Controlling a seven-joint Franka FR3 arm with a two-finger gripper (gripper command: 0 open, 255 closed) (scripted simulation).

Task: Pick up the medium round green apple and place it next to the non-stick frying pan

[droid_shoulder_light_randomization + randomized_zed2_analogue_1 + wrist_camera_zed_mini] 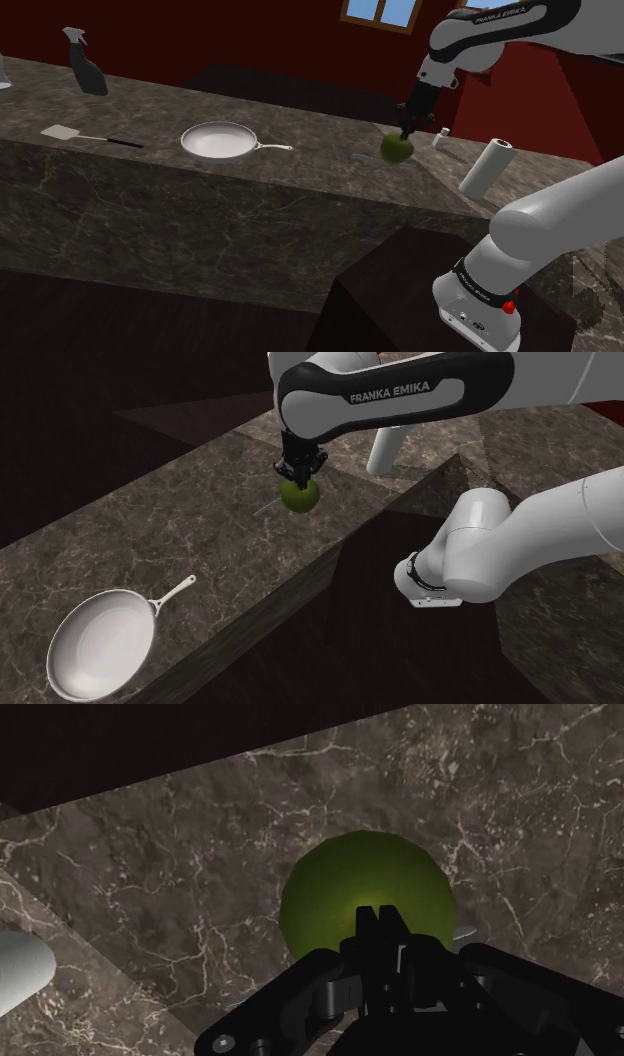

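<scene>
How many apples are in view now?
1: the green apple at the gripper, right of the frying pan in the shoulder view. Others could hide behind the arm.

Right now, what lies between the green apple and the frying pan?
Mostly bare marble counter; the shoulder view shows one thin pale item near the green apple, toward the frying pan.

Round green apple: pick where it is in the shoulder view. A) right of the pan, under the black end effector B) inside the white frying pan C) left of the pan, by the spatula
A: the round green apple is under the black end effector, right of the white round frying pan.
</scene>
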